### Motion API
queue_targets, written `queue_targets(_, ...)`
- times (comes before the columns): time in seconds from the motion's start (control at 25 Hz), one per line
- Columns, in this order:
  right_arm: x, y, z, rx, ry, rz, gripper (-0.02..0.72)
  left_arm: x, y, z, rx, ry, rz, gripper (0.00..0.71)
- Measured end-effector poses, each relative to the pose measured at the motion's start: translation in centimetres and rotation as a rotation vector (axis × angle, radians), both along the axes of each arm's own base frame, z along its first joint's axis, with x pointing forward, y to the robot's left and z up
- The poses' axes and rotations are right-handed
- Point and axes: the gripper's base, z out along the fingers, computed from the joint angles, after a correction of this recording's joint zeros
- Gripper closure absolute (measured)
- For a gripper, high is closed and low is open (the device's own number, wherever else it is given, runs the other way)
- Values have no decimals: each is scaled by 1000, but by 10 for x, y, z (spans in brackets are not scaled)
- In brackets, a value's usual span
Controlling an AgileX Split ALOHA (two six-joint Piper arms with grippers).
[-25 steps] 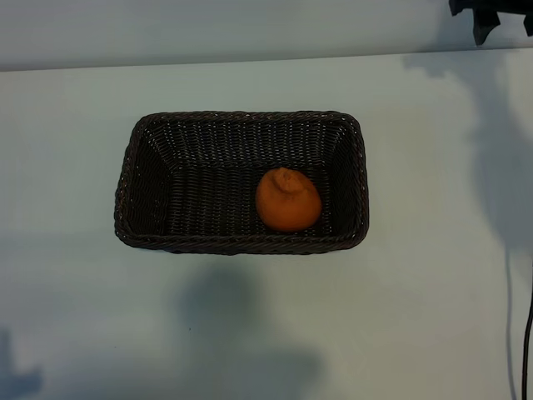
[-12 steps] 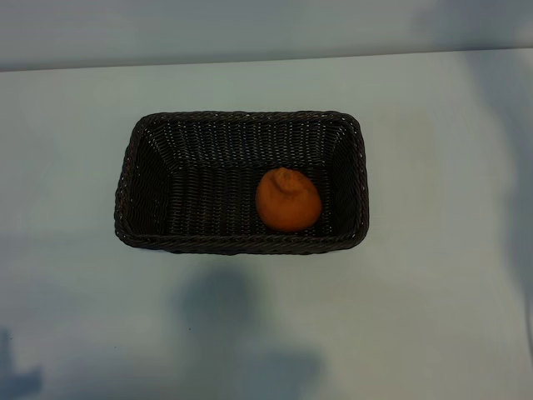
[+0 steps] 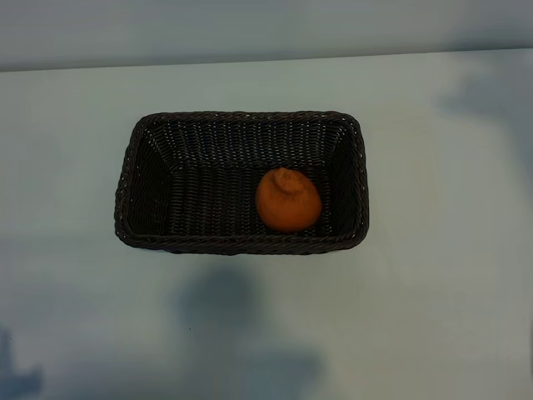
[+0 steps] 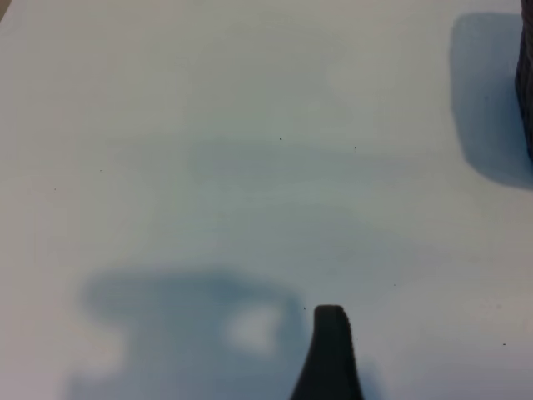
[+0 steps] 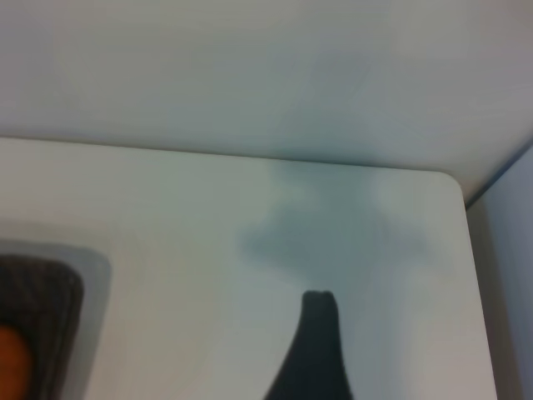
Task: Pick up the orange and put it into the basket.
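Observation:
The orange [image 3: 288,200] lies inside the dark-brown woven basket [image 3: 241,118], in its right half, stem knob up. Neither arm shows in the exterior view. Of my left gripper only one dark finger [image 4: 330,354] is in the left wrist view, over bare table, with a sliver of the basket [image 4: 526,83] at the picture's edge. In the right wrist view a single dark finger [image 5: 315,350] hangs over the table near its far corner, well away from the basket [image 5: 58,308] and the orange [image 5: 10,360]. Nothing is held by either gripper.
The white table [image 3: 433,317] surrounds the basket on all sides. Its far edge meets a pale wall [image 3: 250,25]. A rounded table corner [image 5: 450,179] shows in the right wrist view.
The right arm's dark end at the exterior view's top right has withdrawn out of view, and its cable at the right edge is gone. Orange and basket have not moved.

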Motion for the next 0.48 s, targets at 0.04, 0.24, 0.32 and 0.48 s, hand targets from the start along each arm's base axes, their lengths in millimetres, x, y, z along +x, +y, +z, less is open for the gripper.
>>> queue_targets(0.04, -21, 1, 0, 3, -37, 4, 104, 0, 0, 0, 0, 0, 0, 118)
queue_targets(0.24, -106, 5, -25, 3, -198, 15, 105, 0, 0, 0, 0, 0, 0, 118)
queue_targets(0.32, -130, 5, -41, 0, -248, 17, 105, 0, 0, 0, 0, 0, 0, 118)
queue_targets(0.48, -160, 6, -73, -8, -279, 12, 105, 0, 0, 0, 0, 0, 0, 118)
